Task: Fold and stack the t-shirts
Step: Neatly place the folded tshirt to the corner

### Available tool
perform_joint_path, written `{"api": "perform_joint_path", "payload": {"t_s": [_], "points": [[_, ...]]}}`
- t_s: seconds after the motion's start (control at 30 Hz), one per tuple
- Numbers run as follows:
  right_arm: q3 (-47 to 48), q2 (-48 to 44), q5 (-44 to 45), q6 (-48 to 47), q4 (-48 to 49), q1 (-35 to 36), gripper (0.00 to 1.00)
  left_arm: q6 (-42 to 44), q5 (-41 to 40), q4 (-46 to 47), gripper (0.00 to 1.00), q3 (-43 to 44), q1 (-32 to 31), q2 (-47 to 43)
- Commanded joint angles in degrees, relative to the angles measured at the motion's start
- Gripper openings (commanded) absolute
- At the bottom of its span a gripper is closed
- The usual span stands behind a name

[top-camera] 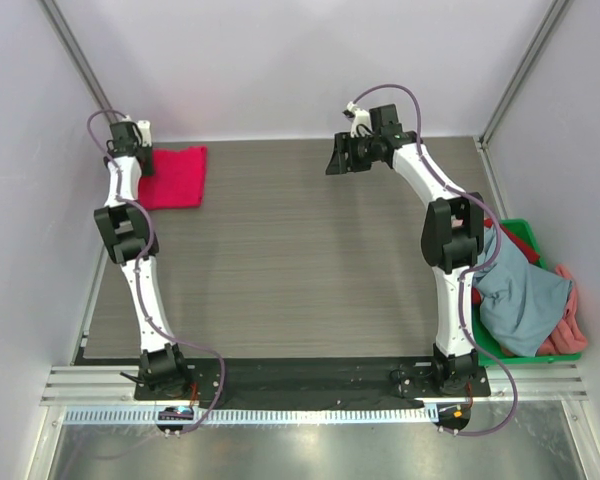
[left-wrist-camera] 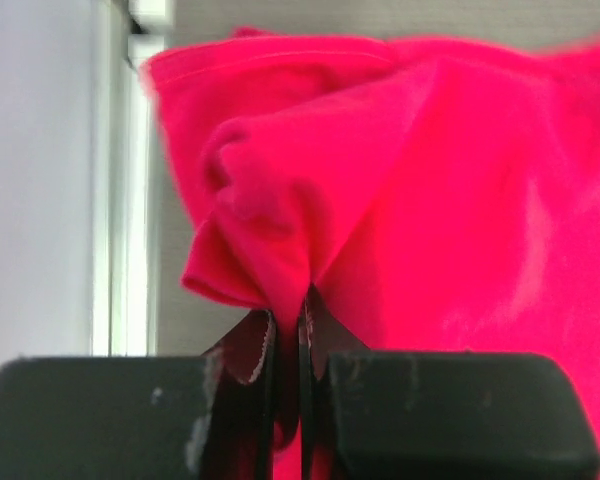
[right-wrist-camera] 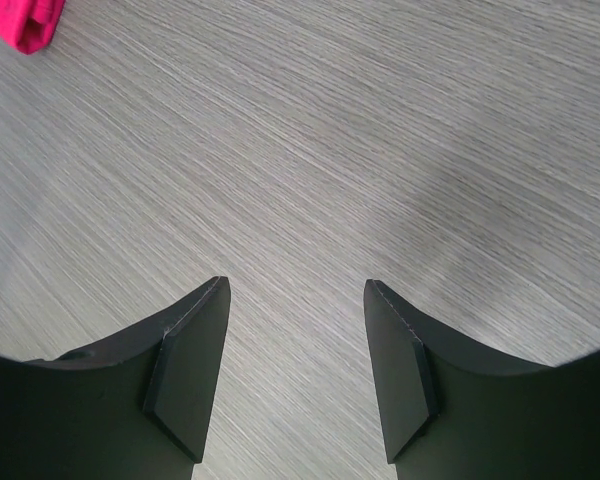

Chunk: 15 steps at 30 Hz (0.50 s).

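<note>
Near the right base, grey-blue and pink t-shirts (top-camera: 525, 295) lie heaped in the green crate (top-camera: 540, 357). Far left, the left hand (left-wrist-camera: 285, 330) is pinched shut on a small fold of the crimson t-shirt (left-wrist-camera: 430, 180); I think pulling there may spoil its folding. The right hand (right-wrist-camera: 295, 290) hangs wide open, empty.

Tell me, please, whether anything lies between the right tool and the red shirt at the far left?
Nothing visible does: only bare table separates the open right tool from the red shirt. The left tool pinches the shirt's left edge, off that path.
</note>
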Motion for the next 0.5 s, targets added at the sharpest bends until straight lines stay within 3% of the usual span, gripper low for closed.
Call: {"api": "perform_joint_path", "payload": {"t_s": [0.0,0.1,0.3,0.47], "points": [[0.4,-2.1,-0.8,-1.9,-0.1,-0.2,0.62,4.9,5.2,-2.5,0.00,-14.9,-0.2,-11.6],[-0.9,-2.4,-2.0,-2.0,-0.2,-0.8,0.62,5.5,7.0,-0.1,0.00,-24.6,-0.2,-19.5],[-0.9,-2.6,-5.7,-2.0,-0.4,-1.3,0.61,9.0,12.5,-10.5,0.00,-31.9,-0.2,-27.8],[-3.6,-6.3,-8.7,-6.2,-2.8,-2.1,0.59,15.0,12.9,-16.1,0.00,-48.0,-0.3,-38.2]]}}
